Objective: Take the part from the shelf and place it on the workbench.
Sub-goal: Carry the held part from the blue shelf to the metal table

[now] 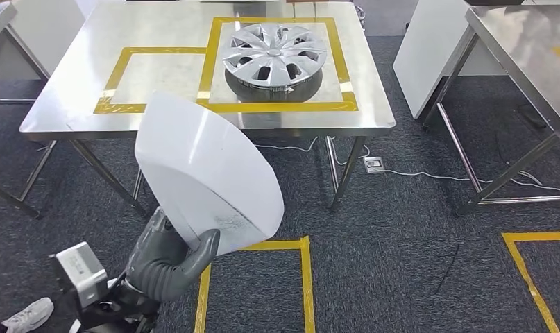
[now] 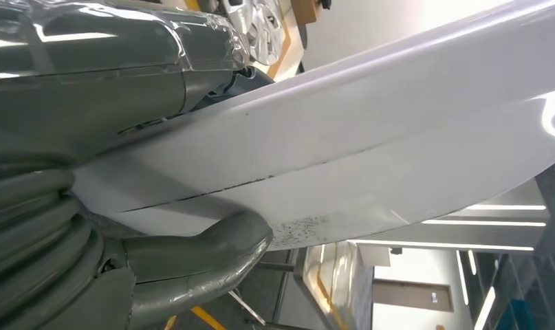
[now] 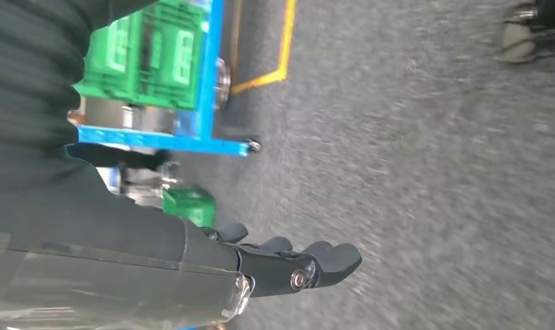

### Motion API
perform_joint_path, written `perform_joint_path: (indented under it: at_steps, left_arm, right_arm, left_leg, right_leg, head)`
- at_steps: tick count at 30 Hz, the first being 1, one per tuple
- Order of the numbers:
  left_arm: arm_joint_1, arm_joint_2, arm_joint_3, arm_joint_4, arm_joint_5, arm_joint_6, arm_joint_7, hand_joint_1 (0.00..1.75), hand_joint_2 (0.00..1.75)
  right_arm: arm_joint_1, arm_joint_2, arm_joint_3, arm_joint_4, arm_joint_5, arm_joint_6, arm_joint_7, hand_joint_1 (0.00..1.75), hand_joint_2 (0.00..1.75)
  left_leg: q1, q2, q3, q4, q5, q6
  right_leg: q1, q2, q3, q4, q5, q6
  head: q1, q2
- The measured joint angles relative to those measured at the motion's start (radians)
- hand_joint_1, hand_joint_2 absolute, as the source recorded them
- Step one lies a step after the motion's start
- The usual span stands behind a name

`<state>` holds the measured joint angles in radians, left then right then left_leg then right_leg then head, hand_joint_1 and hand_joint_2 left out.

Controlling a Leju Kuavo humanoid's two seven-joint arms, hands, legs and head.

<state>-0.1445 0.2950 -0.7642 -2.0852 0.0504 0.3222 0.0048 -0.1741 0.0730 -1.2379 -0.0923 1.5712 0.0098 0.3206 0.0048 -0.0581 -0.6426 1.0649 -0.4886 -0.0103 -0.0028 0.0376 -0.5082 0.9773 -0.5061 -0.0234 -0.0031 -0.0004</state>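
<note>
Our left hand (image 1: 167,258) grasps white curved panel (image 1: 206,171) by lower edge, thumb (image 2: 199,256) pressed on its face. We hold panel upright over dark carpet (image 1: 402,243), short of steel workbench (image 1: 75,69). Silver wheel cover (image 1: 275,54) sits on workbench inside yellow taped square (image 1: 341,62); taped square beside it bare. Our right hand (image 3: 288,265) hangs above carpet, holding nothing, fingers (image 3: 329,258) extended and slightly parted. Blue shelf frame (image 3: 205,75) with green bins (image 3: 150,55) near it.
</note>
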Motion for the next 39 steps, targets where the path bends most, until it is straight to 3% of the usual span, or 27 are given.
perform_joint_path:
  at_steps: [1,2,4,5,6,8,10,11,12,15,19,24,27,29,39]
  left_arm:
    - [0.0,0.0,0.001,0.001,0.0,0.001,0.0,1.75,1.75]
    - [0.0,0.0,0.002,0.002,0.0,0.002,0.0,1.75,1.75]
    - [0.001,0.0,0.003,0.005,0.0,0.005,0.001,1.75,1.75]
    - [0.002,0.001,0.003,0.006,0.0,0.007,0.002,1.75,1.75]
    - [0.002,0.001,0.004,0.008,0.0,0.008,0.004,1.75,1.75]
    - [0.002,0.001,0.004,0.009,-0.001,0.011,0.01,1.75,1.75]
    - [0.003,0.002,0.004,0.009,-0.001,0.011,0.014,1.75,1.75]
    - [0.004,0.002,0.004,0.009,-0.001,0.012,0.016,1.75,1.75]
    - [0.005,0.002,0.004,0.008,-0.001,0.012,0.016,1.75,1.75]
    - [0.006,0.002,0.004,0.008,-0.001,0.013,0.017,1.75,1.75]
    - [0.007,0.002,0.004,0.008,-0.001,0.014,0.016,1.75,1.75]
    - [0.008,0.002,0.004,0.008,0.0,0.016,0.016,1.75,1.75]
    - [0.008,0.002,0.004,0.008,0.0,0.018,0.015,1.75,1.75]
    - [0.008,0.002,0.004,0.008,0.002,0.021,0.014,1.75,1.75]
    - [0.012,0.002,0.004,0.008,0.009,0.027,0.016,1.75,1.75]
  right_arm:
    - [0.001,0.0,0.0,0.0,0.0,0.0,0.0,0.0,1.75]
    - [0.003,-0.001,0.0,0.0,0.0,0.0,0.0,0.0,1.75]
    - [0.008,-0.001,0.0,0.0,0.0,0.0,0.0,0.0,1.75]
    - [0.01,-0.001,0.0,0.0,0.0,0.0,0.0,0.0,1.75]
    - [0.01,0.0,0.0,0.0,0.0,-0.001,0.0,0.0,1.75]
    - [0.009,0.002,0.0,0.0,0.0,-0.002,-0.001,0.0,1.75]
    - [0.007,0.003,0.0,0.0,0.0,-0.003,-0.002,0.0,1.75]
    - [0.006,0.002,0.0,0.0,0.0,-0.004,-0.002,0.0,1.75]
    - [0.005,0.002,0.0,0.0,0.0,-0.005,-0.002,0.0,1.75]
    - [0.006,0.002,0.0,0.0,0.0,-0.005,-0.002,0.0,1.75]
    - [0.008,0.001,0.0,0.0,0.0,-0.008,-0.002,0.0,1.75]
    - [0.008,0.0,0.0,0.0,0.0,-0.01,0.0,0.0,1.75]
    - [0.008,0.0,0.0,0.0,0.0,-0.01,0.0,0.0,1.75]
    - [0.008,0.0,0.0,0.0,0.0,-0.011,0.0,0.0,1.75]
    - [0.007,-0.001,0.0,0.0,0.0,-0.016,0.0,0.0,1.75]
  left_leg:
    - [0.0,0.04,-0.02,0.043,-0.031,-0.004]
    - [0.003,0.061,-0.046,0.102,-0.067,-0.01]
    - [0.012,0.063,-0.088,0.205,-0.108,-0.021]
    - [0.016,0.062,-0.089,0.216,-0.103,-0.026]
    - [0.019,0.062,-0.068,0.189,-0.081,-0.03]
    - [0.022,0.066,0.006,0.071,-0.031,-0.035]
    - [0.022,0.07,0.052,-0.008,-0.018,-0.024]
    - [0.021,0.07,0.055,-0.016,-0.024,-0.016]
    - [0.021,0.07,0.055,-0.019,-0.023,-0.009]
    - [0.017,0.067,0.055,-0.019,-0.023,-0.003]
    - [0.012,0.063,0.054,-0.019,-0.024,0.009]
    - [0.01,0.059,0.054,-0.018,-0.026,0.015]
    - [0.009,0.059,0.054,-0.017,-0.027,0.017]
    - [0.008,0.059,0.055,-0.017,-0.028,0.017]
    - [0.007,0.059,0.056,-0.017,-0.029,0.019]
  right_leg:
    - [-0.002,-0.009,0.001,-0.006,0.005,0.001]
    - [-0.002,-0.018,0.0,-0.007,0.006,0.0]
    - [-0.004,-0.036,-0.005,-0.004,0.007,0.002]
    - [-0.005,-0.043,-0.008,0.0,0.006,0.003]
    - [-0.006,-0.048,-0.009,0.004,0.004,0.007]
    - [-0.009,-0.053,-0.011,0.016,-0.003,0.019]
    - [-0.008,-0.054,-0.017,0.032,-0.012,0.033]
    - [-0.006,-0.054,-0.021,0.036,-0.017,0.032]
    - [-0.005,-0.053,-0.023,0.039,-0.019,0.024]
    - [-0.006,-0.053,-0.023,0.037,-0.017,-0.006]
    - [-0.007,-0.053,-0.02,0.032,-0.013,-0.01]
    - [-0.008,-0.054,-0.014,0.025,-0.01,0.005]
    - [-0.013,-0.055,-0.011,0.02,-0.011,0.041]
    - [-0.015,-0.055,-0.01,0.018,-0.012,0.057]
    - [-0.014,-0.055,-0.01,0.017,-0.013,0.064]
  head:
    - [-0.002,0.0]
    - [-0.005,0.0]
    - [-0.007,0.0]
    - [-0.008,0.0]
    - [-0.008,0.0]
    - [-0.009,0.0]
    - [-0.008,0.0]
    - [-0.007,0.0]
    - [-0.005,0.0]
    - [0.0,0.0]
    - [0.001,0.0]
    - [0.001,0.0]
    - [0.001,0.0]
    - [0.001,0.0]
    - [0.001,0.0]
